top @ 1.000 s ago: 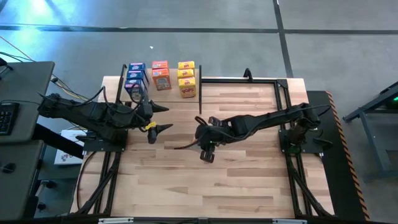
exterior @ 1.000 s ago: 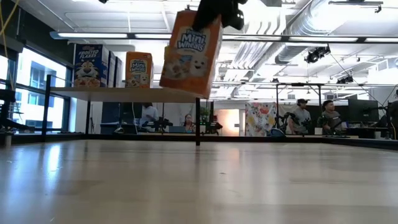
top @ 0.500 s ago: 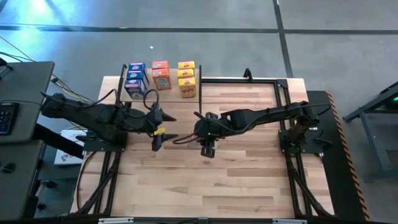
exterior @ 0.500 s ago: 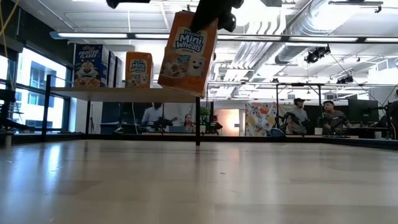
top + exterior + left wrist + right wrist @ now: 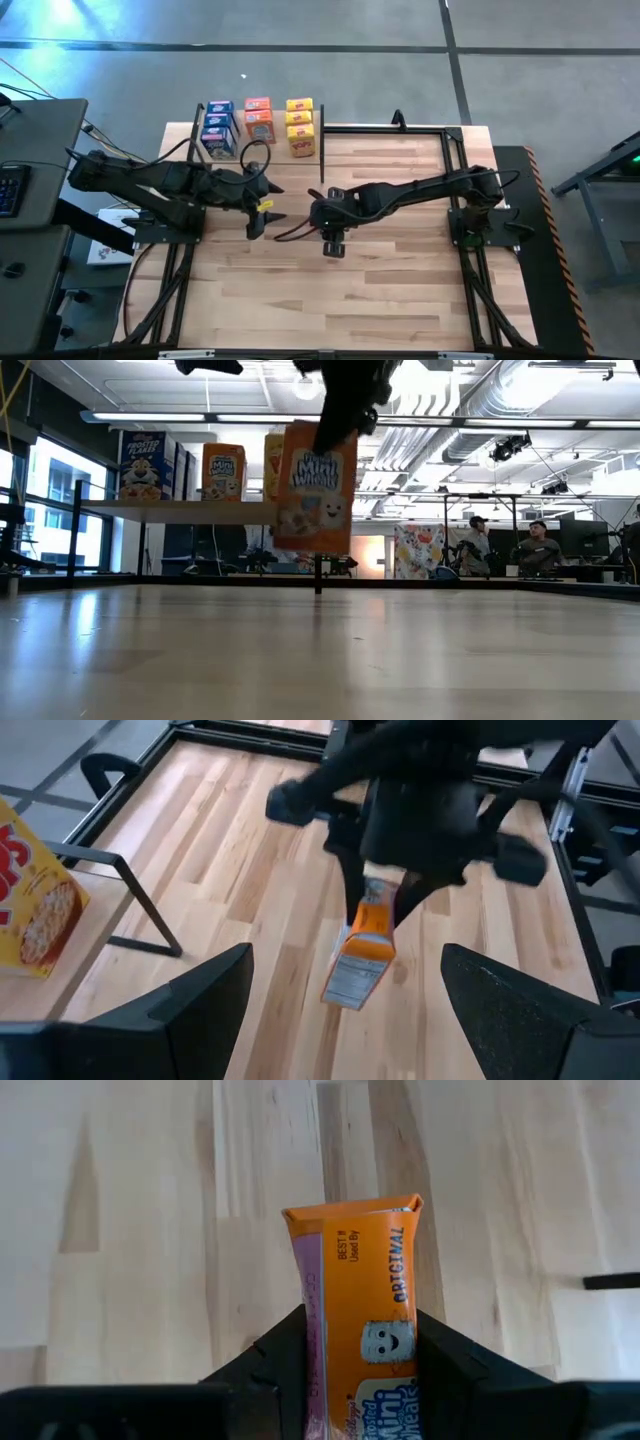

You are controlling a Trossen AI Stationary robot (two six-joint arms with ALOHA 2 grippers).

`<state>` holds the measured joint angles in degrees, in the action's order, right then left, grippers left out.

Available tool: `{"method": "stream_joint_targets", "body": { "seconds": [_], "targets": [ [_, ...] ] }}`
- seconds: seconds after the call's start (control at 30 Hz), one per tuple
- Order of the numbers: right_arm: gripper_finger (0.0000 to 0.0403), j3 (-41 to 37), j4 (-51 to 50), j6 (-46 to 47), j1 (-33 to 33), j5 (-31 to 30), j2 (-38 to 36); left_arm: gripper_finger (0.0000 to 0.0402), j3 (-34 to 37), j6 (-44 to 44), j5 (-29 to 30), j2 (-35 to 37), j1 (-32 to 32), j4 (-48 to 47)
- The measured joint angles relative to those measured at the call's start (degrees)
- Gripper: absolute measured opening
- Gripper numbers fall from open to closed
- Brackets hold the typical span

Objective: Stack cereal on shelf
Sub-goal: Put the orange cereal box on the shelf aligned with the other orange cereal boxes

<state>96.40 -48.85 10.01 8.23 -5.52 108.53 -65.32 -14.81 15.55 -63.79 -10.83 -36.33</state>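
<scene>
My right gripper (image 5: 333, 240) hangs over the middle of the table, shut on an orange Mini-Wheats cereal box (image 5: 315, 490). The box is clear of the tabletop. My left gripper (image 5: 272, 203) stands open just left of it, its fingers pointing toward the box with nothing between them. The shelf (image 5: 180, 510) is at the far left, a light board on thin black posts. On it stand blue (image 5: 217, 128), orange (image 5: 259, 120) and yellow (image 5: 300, 125) cereal boxes, resting on their bottom ends. My right gripper pinches the orange box's upper end (image 5: 360, 1330) between its two fingers (image 5: 285, 1355), one on each of two opposite faces. The fingers come from above, slanting down. The box hangs upright below them, its lower end (image 5: 312, 545) clear of the table.
A black metal frame (image 5: 400, 130) runs along the table's far right part. Bare wooden tabletop (image 5: 330, 300) lies near and below the held box. In the low view people (image 5: 530, 545) sit in the room beyond the table.
My right gripper has gone down a little with the orange box. The box has swung from tilted to upright and hangs lower in front of the shelf. My left gripper has moved a little toward the table's right, closer to the box, and has stayed open.
</scene>
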Motion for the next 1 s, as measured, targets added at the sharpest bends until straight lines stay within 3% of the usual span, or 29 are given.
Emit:
{"method": "stream_joint_targets", "body": {
  "seconds": [0.53,1.0],
  "targets": [
    [0.0124,0.0,-2.8,0.1,0.0,0.1,5.2,0.0314,0.0,0.0,0.0,0.0,0.0,-1.4],
    [0.0135,0.0,-2.6,-0.5,0.1,-1.5,5.3,0.0314,0.0,0.0,0.0,0.0,0.0,-1.4]
  ]
}}
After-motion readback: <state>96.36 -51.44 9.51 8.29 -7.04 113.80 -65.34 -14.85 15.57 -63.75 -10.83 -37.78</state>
